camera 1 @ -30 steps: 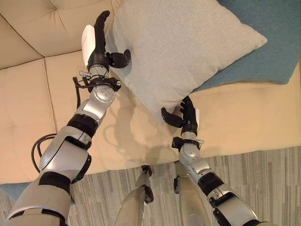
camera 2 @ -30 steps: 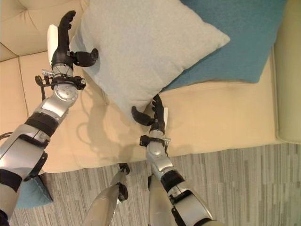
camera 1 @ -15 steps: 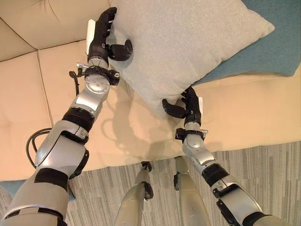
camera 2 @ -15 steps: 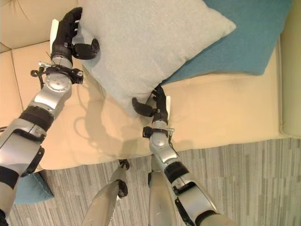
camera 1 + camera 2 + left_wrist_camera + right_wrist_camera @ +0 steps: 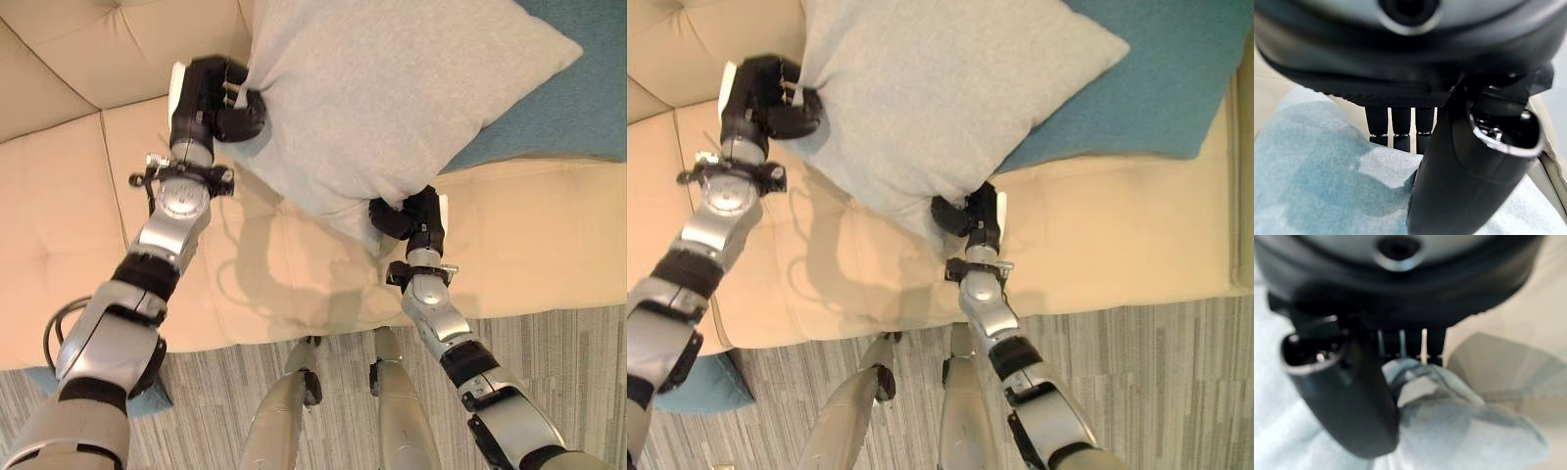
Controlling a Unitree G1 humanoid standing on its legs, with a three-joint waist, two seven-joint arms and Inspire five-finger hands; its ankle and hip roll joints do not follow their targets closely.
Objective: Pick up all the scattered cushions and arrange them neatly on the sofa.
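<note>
A large light grey cushion [image 5: 392, 88] is held above the beige sofa seat [image 5: 294, 284]. My left hand [image 5: 211, 98] is shut on its left corner, thumb pressed over the fabric [image 5: 1352, 186]. Its lowest corner is pinched by my right hand [image 5: 416, 217], and the cloth bunches between thumb and fingers [image 5: 1420, 387]. A teal cushion [image 5: 578, 108] lies on the seat at the back right, partly under the grey one. Another teal cushion [image 5: 710, 382] rests on the floor at the lower left, beside the sofa front.
The sofa's tufted backrest [image 5: 98, 49] runs along the far left. An armrest [image 5: 1244, 176] closes the right end. Striped grey carpet [image 5: 568, 372] lies in front of the sofa.
Both hands have closed on the grey cushion's corners; the left fingers curled from straight to clenched. The cushion has shifted slightly right and up with the right hand.
</note>
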